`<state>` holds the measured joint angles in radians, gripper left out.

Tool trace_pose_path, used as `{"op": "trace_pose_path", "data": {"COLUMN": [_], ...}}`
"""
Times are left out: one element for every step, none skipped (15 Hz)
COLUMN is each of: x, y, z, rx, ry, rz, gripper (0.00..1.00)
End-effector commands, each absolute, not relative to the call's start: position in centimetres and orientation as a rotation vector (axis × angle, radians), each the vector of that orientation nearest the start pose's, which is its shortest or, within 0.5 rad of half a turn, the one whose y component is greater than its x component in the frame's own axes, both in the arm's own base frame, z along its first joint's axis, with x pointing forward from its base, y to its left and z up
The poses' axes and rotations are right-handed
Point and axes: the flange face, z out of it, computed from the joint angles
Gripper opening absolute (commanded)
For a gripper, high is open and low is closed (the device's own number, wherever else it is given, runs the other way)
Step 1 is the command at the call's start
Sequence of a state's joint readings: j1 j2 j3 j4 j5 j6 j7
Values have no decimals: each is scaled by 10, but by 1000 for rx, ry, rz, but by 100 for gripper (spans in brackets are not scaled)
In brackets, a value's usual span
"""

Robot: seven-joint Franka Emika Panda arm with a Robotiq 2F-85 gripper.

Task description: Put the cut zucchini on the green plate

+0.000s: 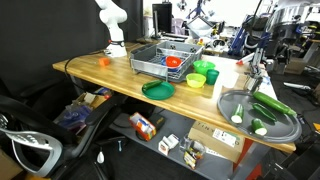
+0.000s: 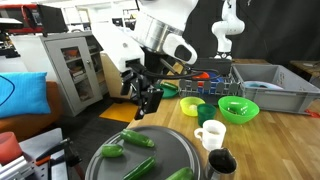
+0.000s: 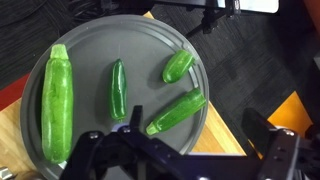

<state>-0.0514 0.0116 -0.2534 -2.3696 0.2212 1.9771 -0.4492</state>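
The cut zucchini point(image 3: 178, 66), a short dark green stub, lies on a round grey tray point(image 3: 90, 35) near its rim; it also shows in an exterior view point(image 2: 112, 152). My gripper point(image 3: 175, 150) is open and empty. It hovers above the tray's edge, nearest a longer cut piece point(image 3: 177, 112), and shows in both exterior views point(image 2: 150, 100) point(image 1: 256, 78). The green plate point(image 1: 158, 89) lies flat with a cut green piece on it near the table's front edge, well away from the tray. In an exterior view the green plate point(image 2: 168, 90) is partly hidden behind my gripper.
A long whole zucchini point(image 3: 55, 100) and a slim dark one point(image 3: 118, 88) also lie on the tray. Lime-green bowls point(image 1: 197, 78), a dish rack point(image 1: 160, 58), a white mug point(image 2: 210, 133) and a dark cup point(image 2: 205, 112) stand between tray and plate. The table edge point(image 3: 215, 130) runs beside the tray.
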Motion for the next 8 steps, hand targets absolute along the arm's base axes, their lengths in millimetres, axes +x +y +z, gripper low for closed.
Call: {"op": "trace_pose_path", "data": {"x": [434,434,434,437,438,438,436,433], "y": [-123,-123,-123,-123,-122,-119,-114,-108], "z": [297,298,298,293,285,274,263,248], "rx": [-2795,-2795,-2795,-2790,-2792,-2789,-2781,-2777], "ry": [-20,-21,-20,9,37,65,86,121], "rz": [431,428,429,415,408,407,410,411], "gripper": [100,100,100,100,100,100,100,100]}}
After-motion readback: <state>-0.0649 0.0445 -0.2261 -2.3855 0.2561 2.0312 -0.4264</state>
